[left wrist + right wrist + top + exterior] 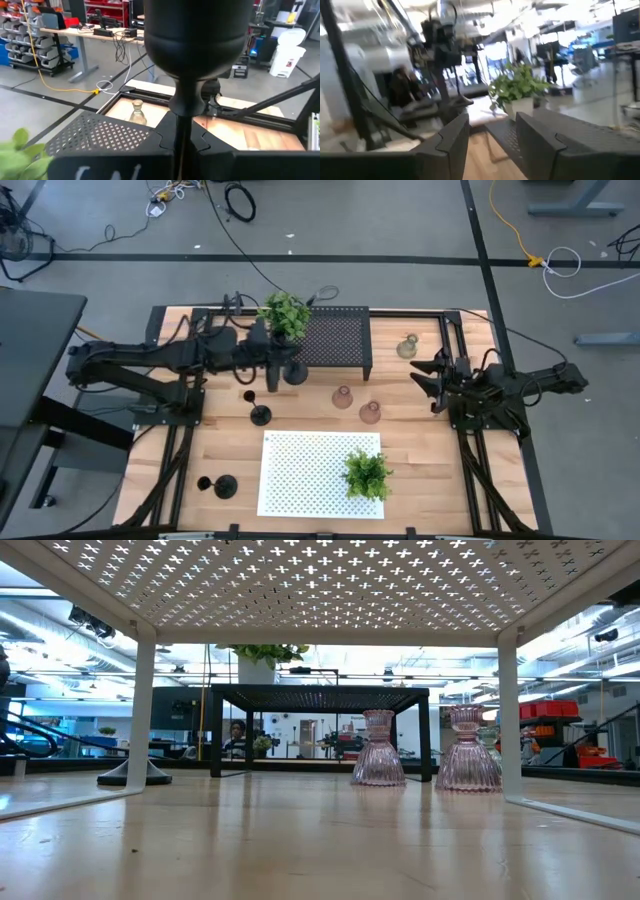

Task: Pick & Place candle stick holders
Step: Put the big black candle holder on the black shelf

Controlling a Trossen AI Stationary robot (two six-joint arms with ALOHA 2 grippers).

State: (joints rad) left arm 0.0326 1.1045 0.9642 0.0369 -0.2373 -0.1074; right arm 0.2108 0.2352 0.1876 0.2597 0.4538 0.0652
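My left gripper [283,370] stands just in front of the black mesh rack [335,340], shut on a slim black candle stick holder [297,370]. The holder's cup [197,40] fills the left wrist view. My right gripper [428,380] is open and empty at the table's right [492,135]. Two pink glass holders [342,397] [370,412] stand on their bases at mid-table. They also show in the low view [378,750] [468,750]. An olive glass holder [407,347] stands right of the rack. Other black holders [260,415] [225,485] stand on the table's left part. My left gripper pinches the black holder's thin stem [182,125] between its two fingers, just below the cup. The fingers [150,145] come level from the table's left and lie across the stem. The holder stands upright in the hold. Its base shows beside the fingers in the high view.
A leafy plant [285,313] stands at the rack's left end, close to my left gripper. A white perforated rack [310,470] with a second plant [367,473] on it stands at the table's near middle. Two small black holders [248,395] [205,482] are on the left.
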